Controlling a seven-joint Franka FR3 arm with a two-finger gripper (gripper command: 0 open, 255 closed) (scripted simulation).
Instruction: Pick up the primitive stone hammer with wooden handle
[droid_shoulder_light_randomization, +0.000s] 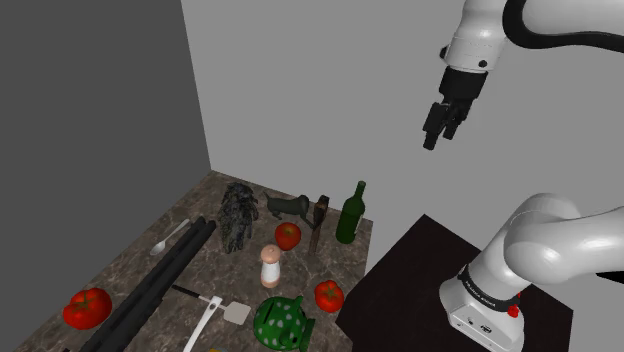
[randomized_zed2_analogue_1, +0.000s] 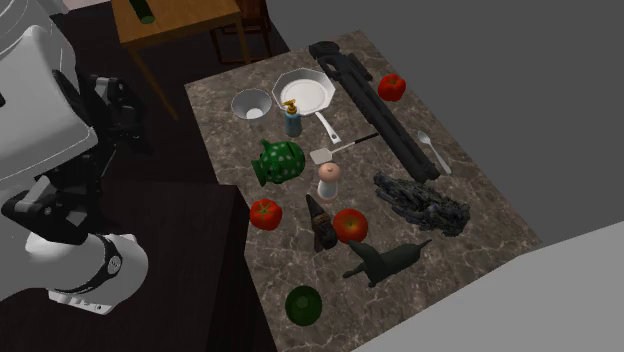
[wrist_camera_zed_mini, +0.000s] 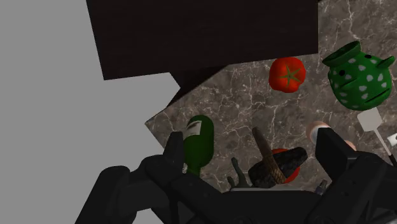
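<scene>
Item 1, pincer (droid_shoulder_light_randomization: 440, 137): fingers apart, nothing betw. them, hung high over the stand's edge, well clear of the table (droid_shoulder_light_randomization: 235, 272). Item 2, stone hammer (droid_shoulder_light_randomization: 318, 226): on the table, apparently propped nearly on end, touching or just beside a tomato (droid_shoulder_light_randomization: 288, 235), w/ green bottle (droid_shoulder_light_randomization: 350, 214) just beyond. Risk est.: cramped neighbours, so a wide approach could nudge the tomato or topple the bottle; propped hammer prob. tips if brushed, and its heavy head could pivot in a handle grip.
</scene>
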